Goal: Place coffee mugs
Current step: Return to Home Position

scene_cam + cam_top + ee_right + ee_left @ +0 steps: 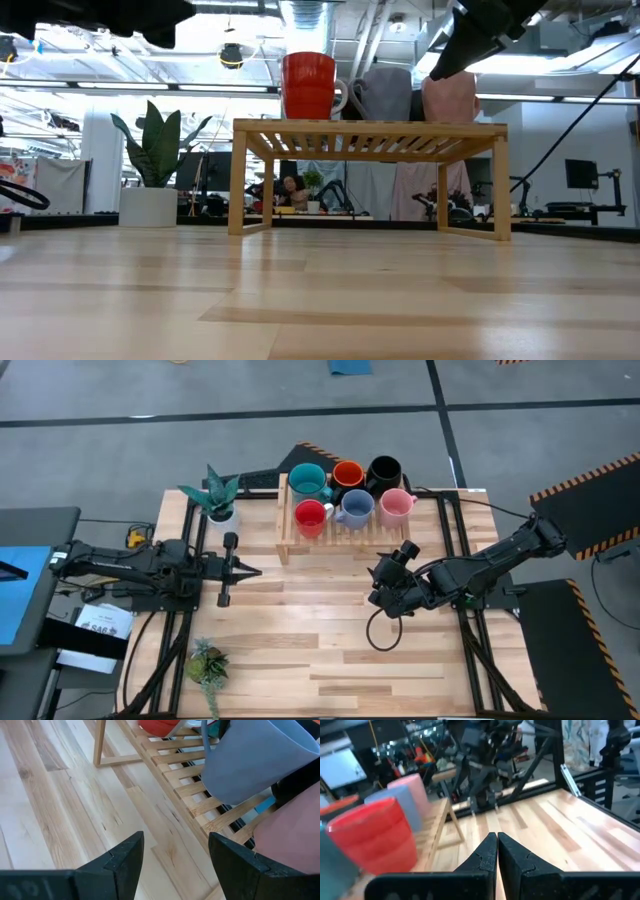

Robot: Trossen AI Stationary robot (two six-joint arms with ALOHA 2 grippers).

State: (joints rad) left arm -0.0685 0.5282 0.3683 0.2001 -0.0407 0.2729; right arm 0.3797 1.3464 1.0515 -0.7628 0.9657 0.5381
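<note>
At the near left corner of the pale wooden plank table (330, 660), a small leafy green plant (207, 664) is sitting. Farther in, over the table's left middle, the left gripper (256, 571) is pointing toward the centre with its two dark fingers pressed together and gripping nothing. Across from it, the right gripper (175, 842) is aiming at the front right part of the low slatted wooden shelf (345, 546). Its fingers are partly open and are carrying nothing.

All six mugs are standing upright on that shelf. The glossy red mug (311, 517), the pale blue mug (354, 508) and the pink mug (397, 505) are forming the front row. The teal mug (308, 482), the orange mug (347, 475) and the black mug (384, 472) are lining up behind them. Just beside the shelf's left end, a spiky green plant in a white pot (220, 497) is standing.
</note>
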